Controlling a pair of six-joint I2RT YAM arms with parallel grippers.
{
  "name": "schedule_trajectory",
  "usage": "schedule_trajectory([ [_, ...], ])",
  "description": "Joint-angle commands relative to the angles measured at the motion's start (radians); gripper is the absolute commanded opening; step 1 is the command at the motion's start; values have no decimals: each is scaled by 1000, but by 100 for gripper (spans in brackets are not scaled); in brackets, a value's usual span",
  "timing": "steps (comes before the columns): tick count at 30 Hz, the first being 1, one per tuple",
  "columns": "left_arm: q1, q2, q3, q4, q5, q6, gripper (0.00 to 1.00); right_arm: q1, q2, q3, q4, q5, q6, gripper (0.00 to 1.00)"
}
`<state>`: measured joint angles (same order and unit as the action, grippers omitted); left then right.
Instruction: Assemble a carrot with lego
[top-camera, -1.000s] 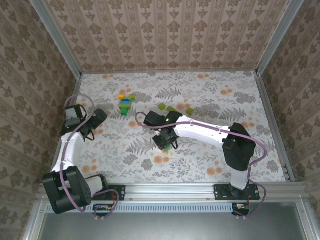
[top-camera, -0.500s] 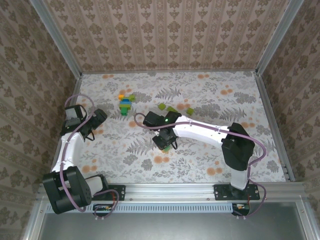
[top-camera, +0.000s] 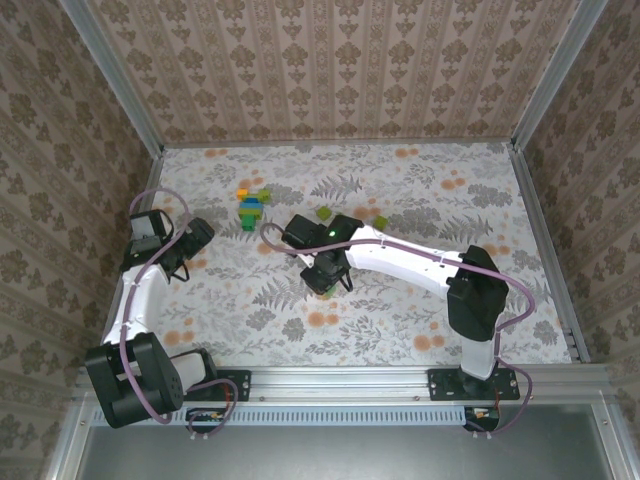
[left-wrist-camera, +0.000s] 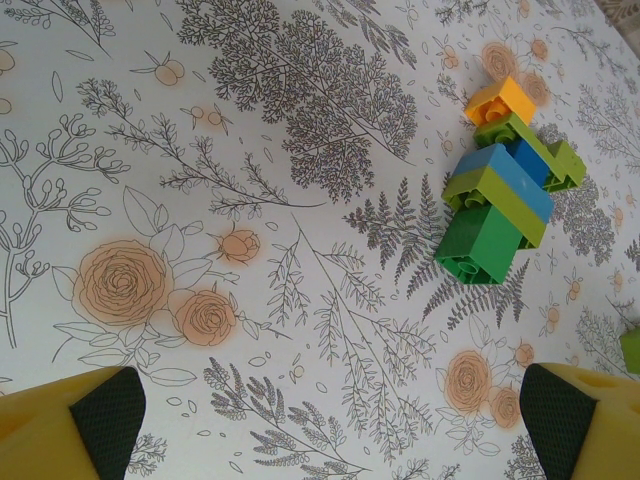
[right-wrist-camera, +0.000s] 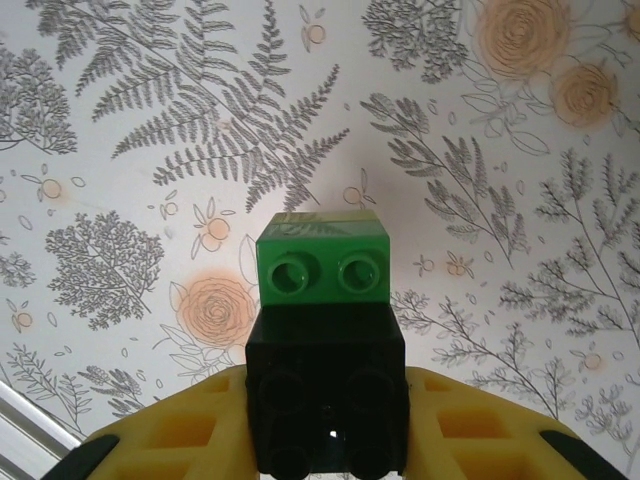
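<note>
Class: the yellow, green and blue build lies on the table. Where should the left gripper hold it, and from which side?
Probably the build at its wide blue-and-lime middle, from straight above. It lies on its side, long axis running from yellow end to dark green end, so the open left gripper should span that axis and close on the flat side faces.

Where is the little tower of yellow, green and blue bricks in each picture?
Top view: the tower lies toward the far left of the table, left of the right arm's wrist.
Left wrist view: the tower is in the upper right.
Right wrist view: here a green brick sits on a black brick in the right tool.
Shared landmark: the table cover printed with ferns and orange roses.
</note>
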<state>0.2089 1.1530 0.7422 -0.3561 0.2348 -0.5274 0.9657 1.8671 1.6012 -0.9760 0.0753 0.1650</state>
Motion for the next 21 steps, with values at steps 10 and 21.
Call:
schedule_trajectory([
  [10, -5, 7, 39, -13, -17, 18, 100, -2, 20, -38, 62, -40, -74, 25],
  [21, -5, 13, 39, -9, -17, 19, 100, -2, 56, -31, 46, -37, -76, 28],
])
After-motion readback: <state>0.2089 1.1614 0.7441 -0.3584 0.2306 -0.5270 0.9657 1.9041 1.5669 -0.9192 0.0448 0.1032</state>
